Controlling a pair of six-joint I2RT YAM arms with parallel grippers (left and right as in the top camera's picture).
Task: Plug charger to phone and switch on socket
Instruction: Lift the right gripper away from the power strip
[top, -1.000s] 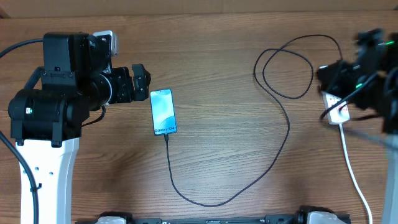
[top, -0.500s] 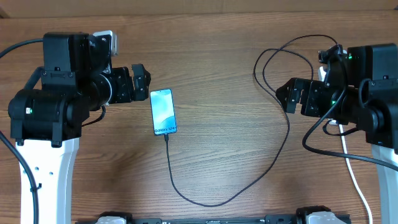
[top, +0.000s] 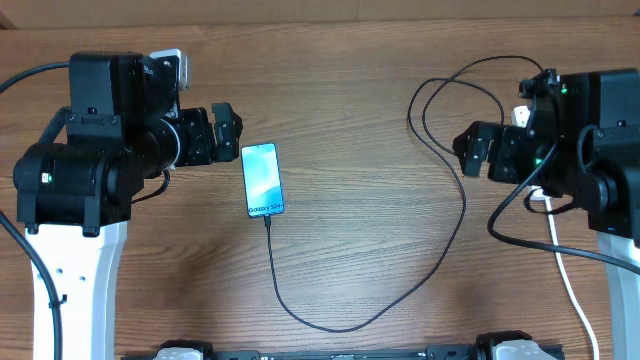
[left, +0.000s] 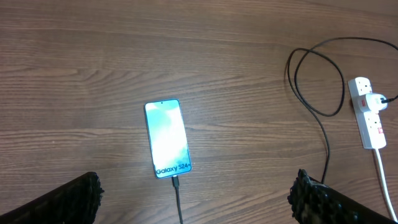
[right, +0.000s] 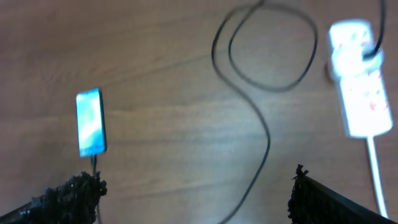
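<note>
The phone (top: 263, 180) lies screen-up on the wooden table, lit blue and white. The black charger (top: 463, 205) cable has its tip in the phone's lower edge (left: 176, 182). It curves across the table and loops toward the socket (left: 367, 118), where its plug (right: 371, 55) sits in an outlet. In the overhead view my right arm hides most of the socket. My left gripper (top: 232, 131) is open just left of the phone and holds nothing. My right gripper (top: 462, 150) is open above the cable loop, left of the socket, also empty.
The socket's thick white cord (top: 562, 265) runs down the right side toward the front edge. The charger cable sweeps low across the middle front (top: 330, 327). Both arm bases stand at the table's left and right sides.
My right arm has swung left, away from the socket at the far right edge, and now hovers over the cable loop. The left arm, phone and cable are unmoved.
</note>
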